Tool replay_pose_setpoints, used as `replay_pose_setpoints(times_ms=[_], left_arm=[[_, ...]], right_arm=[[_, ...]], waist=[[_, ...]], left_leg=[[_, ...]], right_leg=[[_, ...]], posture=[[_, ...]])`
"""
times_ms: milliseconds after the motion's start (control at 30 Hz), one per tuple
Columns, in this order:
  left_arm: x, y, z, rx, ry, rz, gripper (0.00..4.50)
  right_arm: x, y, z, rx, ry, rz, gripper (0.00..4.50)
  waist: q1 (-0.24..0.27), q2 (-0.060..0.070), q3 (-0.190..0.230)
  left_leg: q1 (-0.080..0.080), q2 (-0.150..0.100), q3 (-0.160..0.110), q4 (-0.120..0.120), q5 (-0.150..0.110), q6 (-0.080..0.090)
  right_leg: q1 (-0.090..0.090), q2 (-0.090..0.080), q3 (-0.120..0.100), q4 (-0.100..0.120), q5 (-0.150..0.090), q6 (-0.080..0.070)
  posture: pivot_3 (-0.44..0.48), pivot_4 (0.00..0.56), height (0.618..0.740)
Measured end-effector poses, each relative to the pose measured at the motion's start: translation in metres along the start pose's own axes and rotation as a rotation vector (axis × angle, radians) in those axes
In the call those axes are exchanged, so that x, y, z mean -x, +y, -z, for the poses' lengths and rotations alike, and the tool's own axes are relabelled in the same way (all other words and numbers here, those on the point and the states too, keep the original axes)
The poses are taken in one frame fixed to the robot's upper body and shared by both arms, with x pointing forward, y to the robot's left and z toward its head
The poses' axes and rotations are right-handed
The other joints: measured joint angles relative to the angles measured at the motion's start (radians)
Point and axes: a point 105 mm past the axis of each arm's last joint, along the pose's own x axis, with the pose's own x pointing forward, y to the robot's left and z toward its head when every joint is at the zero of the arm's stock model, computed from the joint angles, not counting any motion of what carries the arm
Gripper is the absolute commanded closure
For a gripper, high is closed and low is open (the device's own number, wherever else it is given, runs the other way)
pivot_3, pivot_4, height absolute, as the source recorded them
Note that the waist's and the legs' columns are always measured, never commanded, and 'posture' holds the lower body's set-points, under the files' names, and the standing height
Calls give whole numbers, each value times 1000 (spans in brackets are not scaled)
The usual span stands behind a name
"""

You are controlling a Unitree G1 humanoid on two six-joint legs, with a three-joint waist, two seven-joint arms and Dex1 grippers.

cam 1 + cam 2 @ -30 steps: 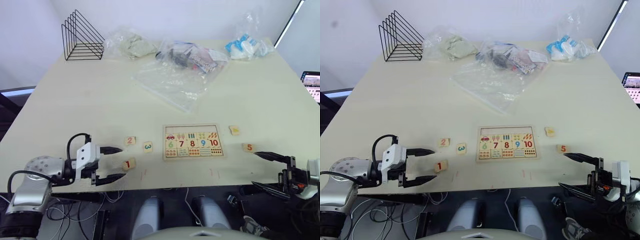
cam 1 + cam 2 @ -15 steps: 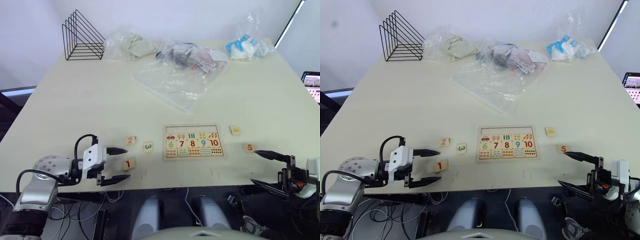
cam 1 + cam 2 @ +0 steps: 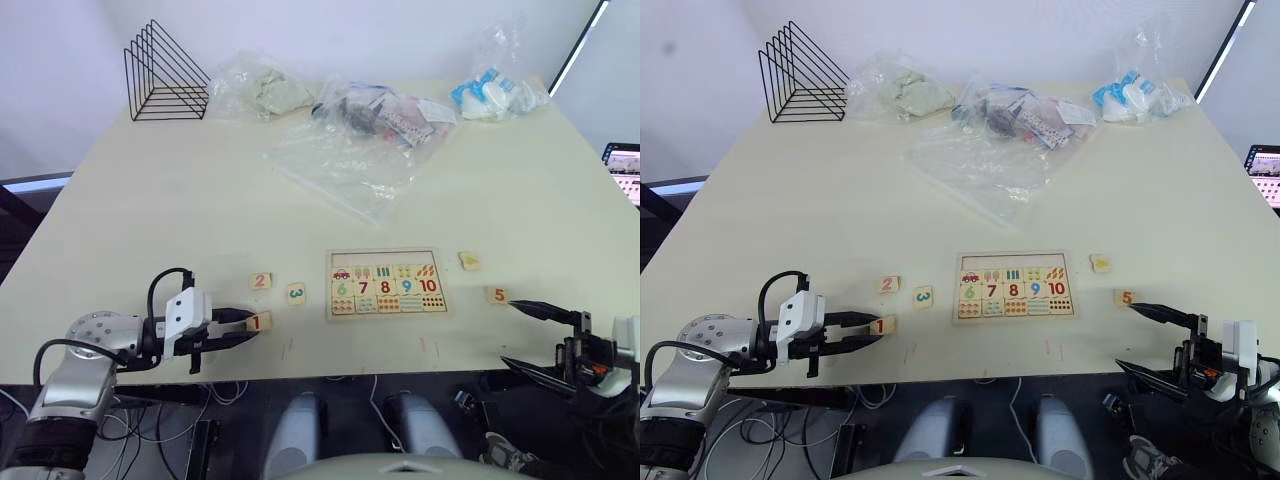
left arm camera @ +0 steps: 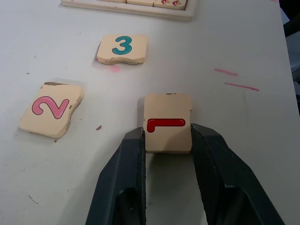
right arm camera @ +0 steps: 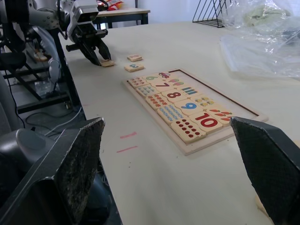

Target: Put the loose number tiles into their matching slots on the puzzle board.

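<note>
Left gripper (image 4: 168,136) has closed on the 1 tile (image 4: 167,122).

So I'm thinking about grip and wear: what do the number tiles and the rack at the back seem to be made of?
The 1 tile, gripped by the left tool, looks like pale unfinished wood with a printed red digit. The 2 tile and 3 tile have chipped, ragged edges, so probably soft wood or plywood. The rack looks like thin black-coated metal wire.
</note>
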Motion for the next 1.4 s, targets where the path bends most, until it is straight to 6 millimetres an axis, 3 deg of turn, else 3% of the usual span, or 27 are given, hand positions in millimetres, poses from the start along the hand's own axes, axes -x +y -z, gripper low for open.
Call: replay_pose_setpoints(times_ms=[267, 500, 733, 967, 1400], left_arm=[[5, 7, -8, -17, 5, 33, 3600], [5, 22, -38, -47, -5, 100, 3600], [-11, 47, -83, -111, -4, 137, 3600], [-32, 63, -108, -150, 25, 167, 3600], [-87, 79, -118, -206, 164, 203, 3600]], right_arm=[[0, 2, 3, -2, -17, 30, 0], [1, 5, 6, -5, -38, 102, 0], [4, 9, 8, 0, -61, 212, 0], [10, 14, 8, -6, -54, 287, 0], [11, 16, 4, 18, -50, 317, 0]], waist=[[2, 0, 0], [1, 0, 0], [0, 0, 1], [1, 0, 1], [0, 0, 1]], left_leg=[[0, 0, -1, 0, 0, 0], [-1, 0, -1, 0, 0, 0], [-1, 0, -2, 1, 0, 0], [-2, -1, -2, 1, 0, 0], [-3, -2, -3, 2, 0, 0]], right_leg=[[0, 0, -1, 0, 0, 0], [0, 0, -1, 0, 0, 0], [0, 1, -1, 0, 0, 0], [0, 2, -1, 0, 0, 0], [0, 4, 4, 0, 0, 1]], posture=[[0, 150, 740], [0, 150, 740], [0, 150, 740], [0, 150, 740], [0, 150, 740]])
